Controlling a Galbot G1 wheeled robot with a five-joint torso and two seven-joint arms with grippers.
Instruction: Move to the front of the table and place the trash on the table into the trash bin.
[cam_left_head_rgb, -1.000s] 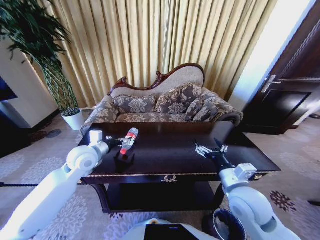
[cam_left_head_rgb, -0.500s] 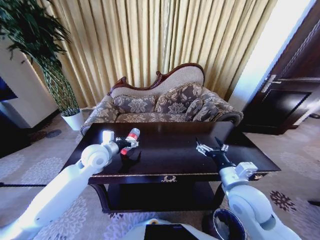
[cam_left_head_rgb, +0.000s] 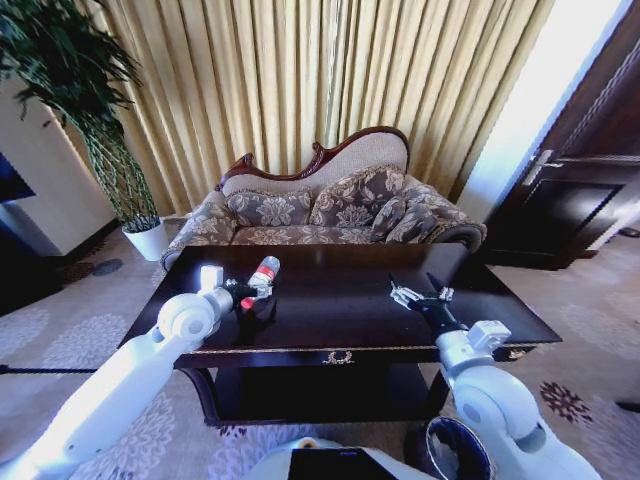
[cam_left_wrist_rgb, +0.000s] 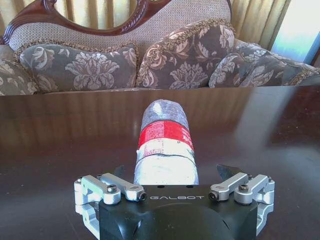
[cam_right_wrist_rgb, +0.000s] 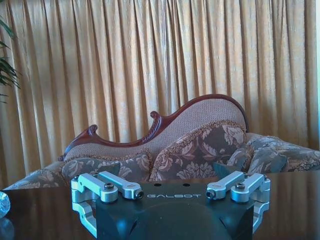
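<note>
A clear plastic bottle (cam_left_head_rgb: 258, 281) with a red label, a piece of the trash, lies on the left part of the dark glossy table (cam_left_head_rgb: 340, 300). My left gripper (cam_left_head_rgb: 247, 291) is open around it. In the left wrist view the bottle (cam_left_wrist_rgb: 165, 140) points away from the left gripper (cam_left_wrist_rgb: 172, 171) toward the sofa. My right gripper (cam_left_head_rgb: 412, 286) hovers open over the table's right part, with nothing between its fingers; the right gripper (cam_right_wrist_rgb: 167, 172) faces the sofa. The dark round trash bin (cam_left_head_rgb: 455, 450) stands on the floor at the table's near right corner, partly hidden by my right arm.
A floral sofa (cam_left_head_rgb: 320, 210) sits right behind the table, with gold curtains behind it. A plant in a white pot (cam_left_head_rgb: 150, 240) stands at the far left. A dark wooden door (cam_left_head_rgb: 575, 200) is at the right. Patterned carpet surrounds the table.
My left gripper, still open, has shifted slightly to the right over the table. The right arm has barely moved.
</note>
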